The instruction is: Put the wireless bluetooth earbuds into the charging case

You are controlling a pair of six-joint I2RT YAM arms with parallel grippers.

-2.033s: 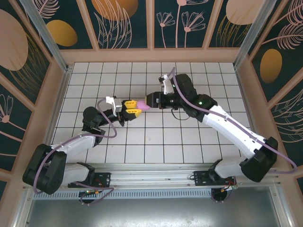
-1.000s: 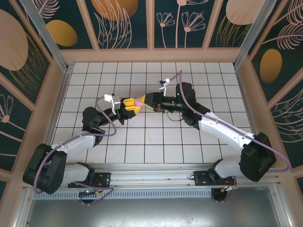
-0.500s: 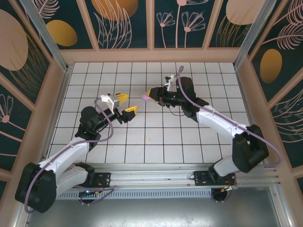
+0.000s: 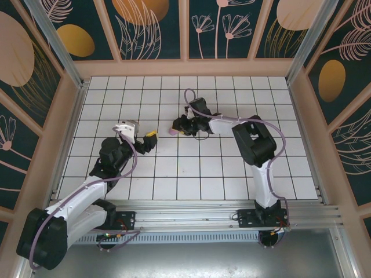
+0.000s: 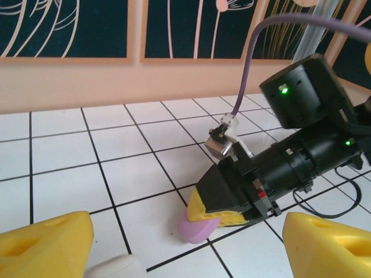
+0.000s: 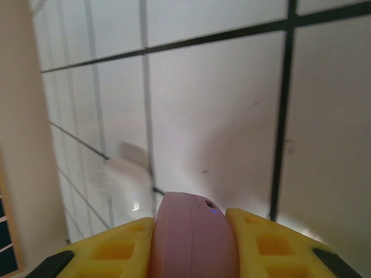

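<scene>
The pink charging case [image 4: 173, 132] is pinched edge-on in my right gripper [image 4: 178, 127], low over the white tiles. In the right wrist view the case [image 6: 194, 237] sits lid shut between the yellow fingers [image 6: 110, 252], with a small blue light on it. The right gripper [image 6: 194, 231] is shut on it. The left wrist view shows the case [image 5: 200, 227] at the tile surface. My left gripper [image 4: 148, 138] stands open to its left, apart from it, and its yellow fingers [image 5: 46, 243] are wide. The earbuds are out of view.
A white rounded shape [image 5: 113, 267] lies at the bottom edge between the left fingers; I cannot tell what it is. Wooden walls [image 4: 185, 68] ring the tiled floor [image 4: 232, 168]. The right arm [image 4: 255, 145] is folded sharply at mid-table.
My left gripper let go, opened wide and drew back to the left. The right gripper swung down and left, bringing the pink case to the tiles as its arm folded.
</scene>
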